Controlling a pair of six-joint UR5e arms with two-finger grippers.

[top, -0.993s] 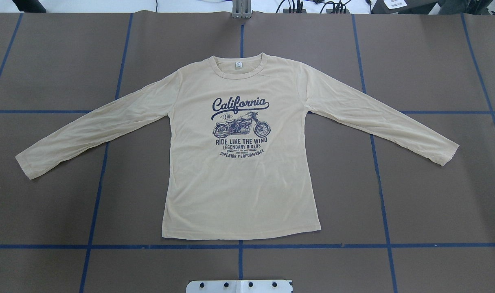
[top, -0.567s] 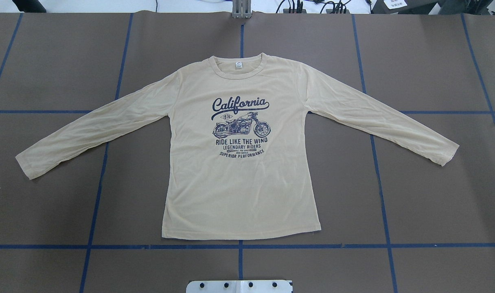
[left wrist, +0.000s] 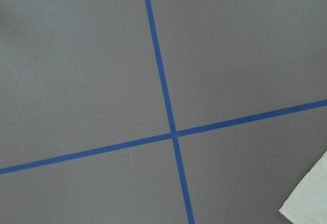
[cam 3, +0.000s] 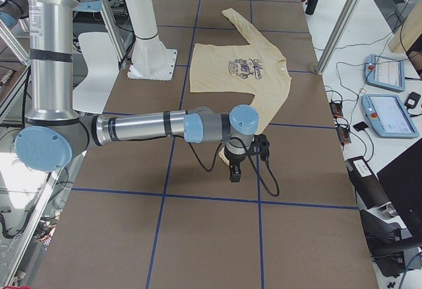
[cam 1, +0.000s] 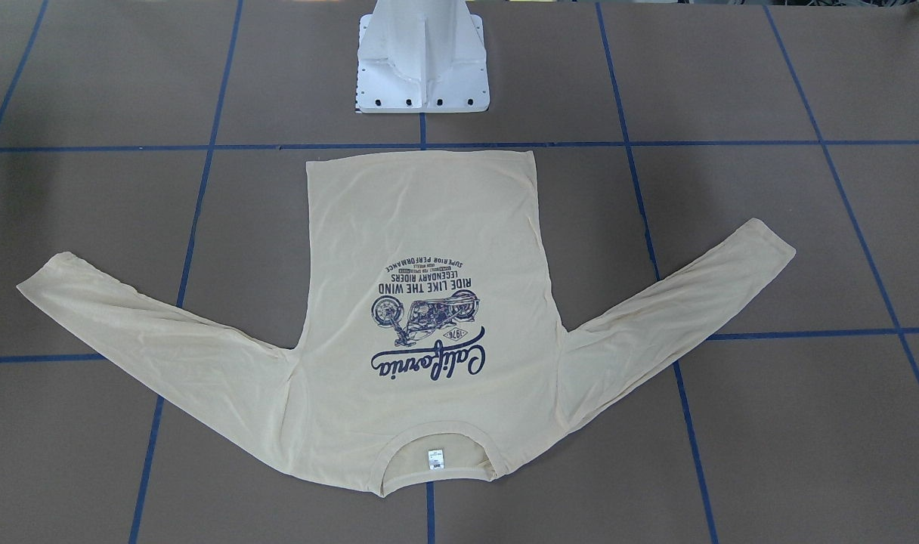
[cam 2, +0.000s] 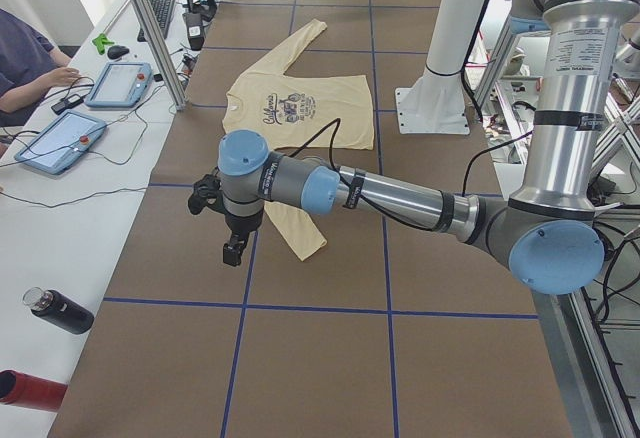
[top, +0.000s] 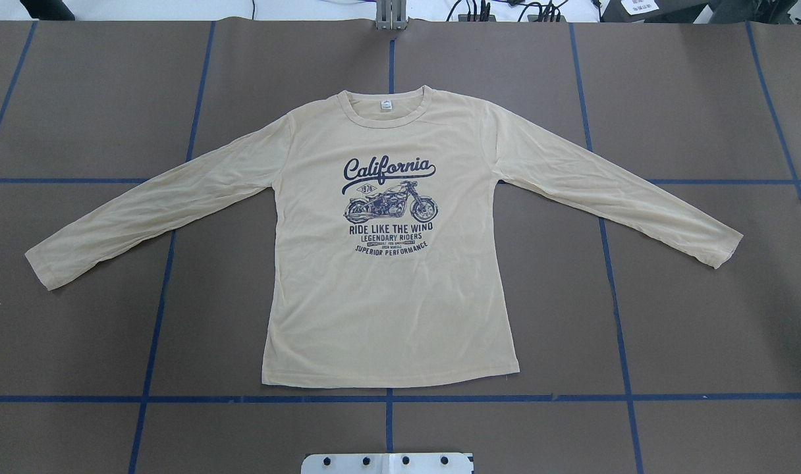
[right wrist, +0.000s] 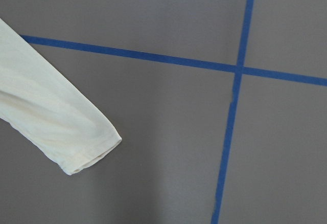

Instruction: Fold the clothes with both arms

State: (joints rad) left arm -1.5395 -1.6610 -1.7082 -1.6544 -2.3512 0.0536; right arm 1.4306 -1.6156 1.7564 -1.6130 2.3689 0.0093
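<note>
The clothes are one cream-yellow long-sleeved shirt lying flat, print up, with both sleeves spread out; it also shows in the front view. Neither arm appears in the overhead or front views. In the left side view, my left gripper hangs pointing down over the table, just past the left cuff. In the right side view, my right gripper hangs the same way near the right sleeve's end. I cannot tell whether either is open or shut. The left wrist view catches a cuff corner; the right wrist view shows the sleeve end.
The white pedestal base stands just behind the shirt's hem. Blue tape lines grid the brown table. At the far edge are tablets, cables, a seated person and a dark bottle.
</note>
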